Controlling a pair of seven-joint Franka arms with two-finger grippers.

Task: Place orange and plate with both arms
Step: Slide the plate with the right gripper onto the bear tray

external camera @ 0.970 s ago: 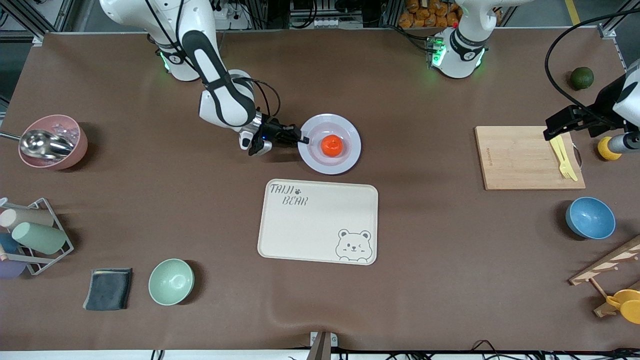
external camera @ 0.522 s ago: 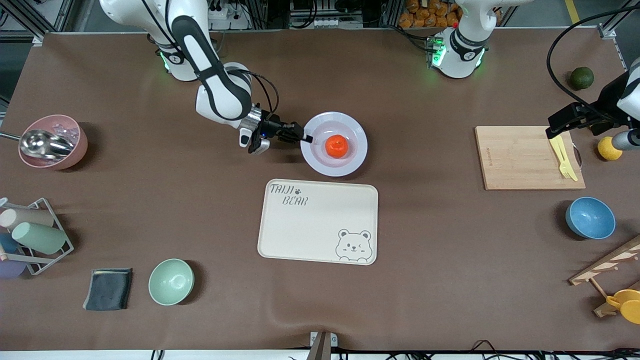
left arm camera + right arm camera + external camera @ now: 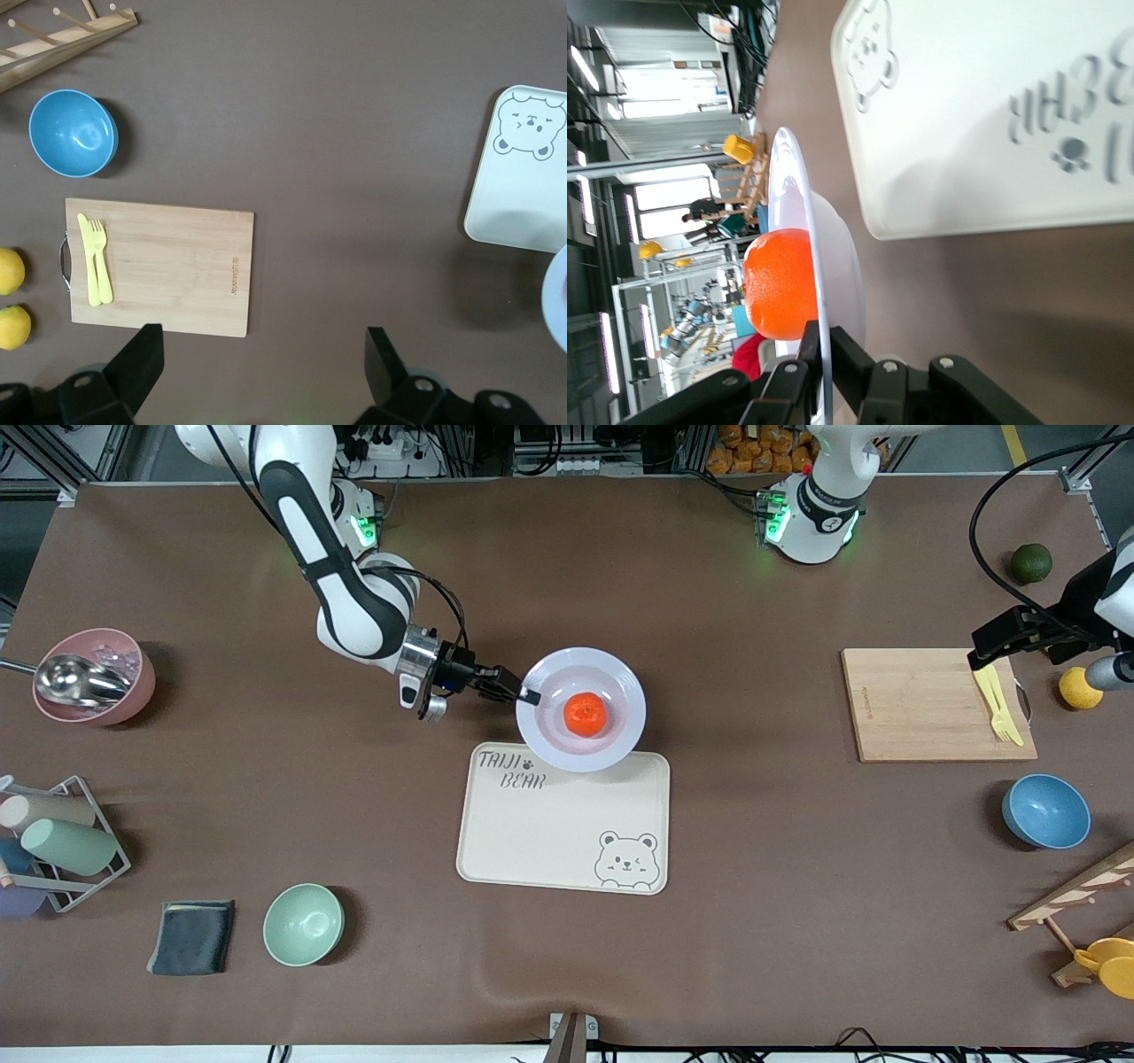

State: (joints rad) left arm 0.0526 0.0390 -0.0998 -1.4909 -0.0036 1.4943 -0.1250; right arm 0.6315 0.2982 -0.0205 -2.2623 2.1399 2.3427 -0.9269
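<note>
At the right arm's end of the table stand a pink bowl (image 3: 95, 677) with a metal scoop (image 3: 78, 678) in it, a rack of cups (image 3: 55, 841), a grey cloth (image 3: 191, 936) and a green bowl (image 3: 303, 924). None of them is near the jaws.

The right gripper (image 3: 523, 694) pinches the rim of the plate (image 3: 620, 691), its jaws pressed together on the edge that faces the right arm. The plate is held in the air over the edge of the tray (image 3: 563, 829) that lies toward the robots. The orange (image 3: 586, 714) sits in the middle of the plate, just past the jaws. The right arm reaches low and nearly level from its base toward the middle of the table.

The left gripper (image 3: 261, 354) hangs high over the cutting board (image 3: 921, 705), jaws spread wide and empty; this arm waits. Below it a yellow fork (image 3: 998, 702) lies on the board, with a lemon (image 3: 1076, 688) and a blue bowl (image 3: 1045, 810) near.
</note>
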